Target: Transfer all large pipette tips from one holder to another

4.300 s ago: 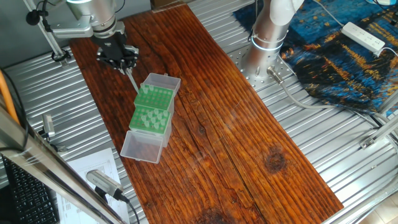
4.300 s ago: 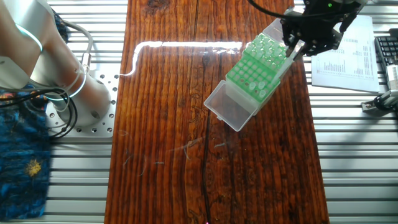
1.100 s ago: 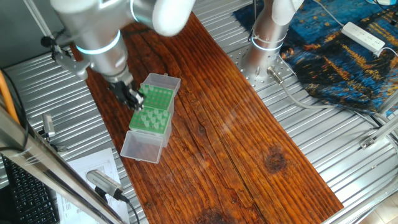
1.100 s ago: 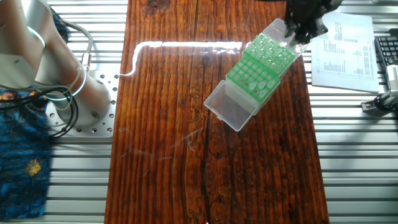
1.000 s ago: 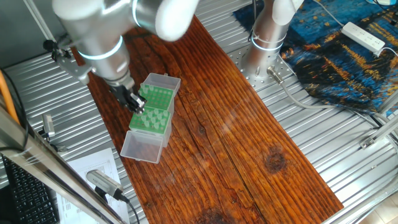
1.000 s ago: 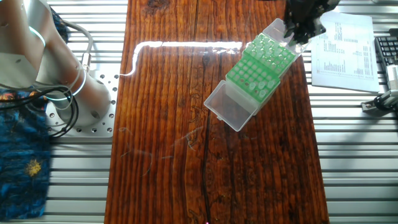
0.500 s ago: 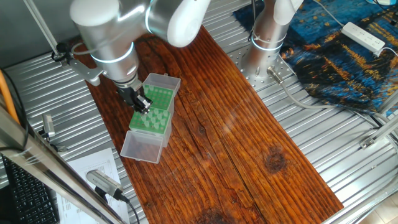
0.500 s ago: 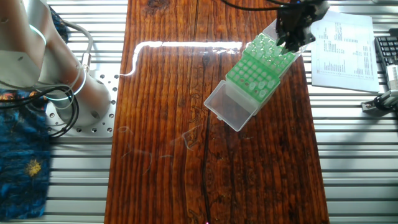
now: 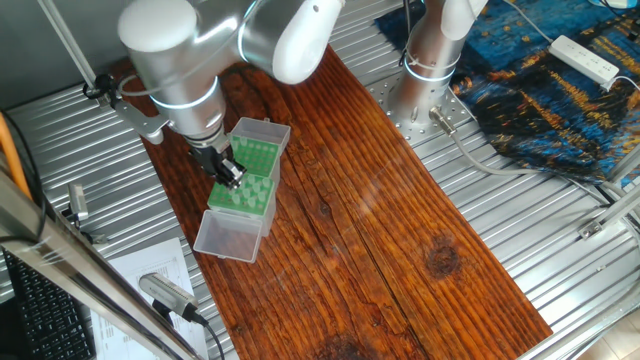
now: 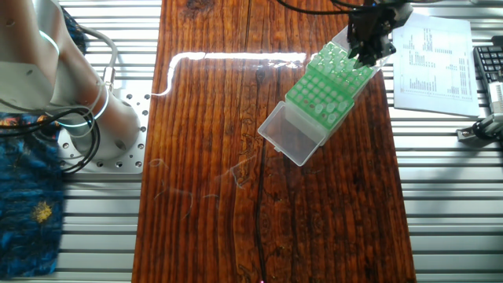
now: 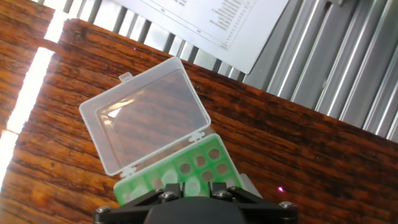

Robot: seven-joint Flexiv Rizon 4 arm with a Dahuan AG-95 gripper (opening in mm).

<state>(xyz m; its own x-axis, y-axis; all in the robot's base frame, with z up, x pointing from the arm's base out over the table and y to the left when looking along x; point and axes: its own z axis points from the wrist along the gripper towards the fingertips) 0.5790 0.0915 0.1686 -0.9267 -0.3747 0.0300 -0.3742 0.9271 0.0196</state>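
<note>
One arm reaches across the wooden surface (image 9: 380, 200) in one fixed view, its tool (image 9: 229, 172) lowered onto the green rack (image 9: 247, 178) of a clear plastic box. The large pipette tips (image 9: 236, 192) stand upright in the rack's near half, pale against the green, just beside the tool's dark end. A clear lid (image 9: 227, 236) lies folded open on the wood at the near end of the box, and a second clear flap (image 9: 263, 131) stands at the far end. Whether the fingers are spread or pressed together I cannot tell here.

From the other fixed view, the tool (image 10: 368, 49) sits over the far corner of the rack (image 10: 326, 86), next to a printed sheet of paper (image 10: 436, 59). Tips (image 10: 336, 56) stand in rows at that end; the open lid (image 10: 293, 138) rests flat on the wood toward the middle of the surface.

Seen from the hand view, the tool's black body fills the bottom edge, and the fingertips themselves are hidden, so their state stays unclear. Below it lie the rack (image 11: 199, 165) with its round holes and the hinged clear lid (image 11: 149, 115).
</note>
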